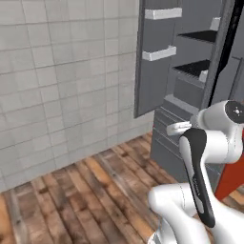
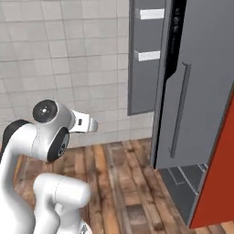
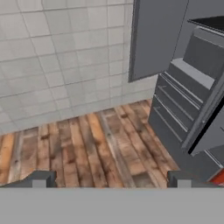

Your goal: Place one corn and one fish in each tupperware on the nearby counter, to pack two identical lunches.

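Tool (image 3: 111,179): fingertips (image 3: 41,178) spread wide, nothing held between them, poised above the wooden floor (image 3: 87,144). Open grey fridge (image 3: 183,100) recorded ahead to the right, door (image 1: 155,57) swung toward the tiled wall (image 1: 62,86), drawers and shelves (image 1: 198,69) exposed. Position of corn, fish and tupperware cannot be told.

no readable text, label, brand, number or sign is showing anywhere in these views.
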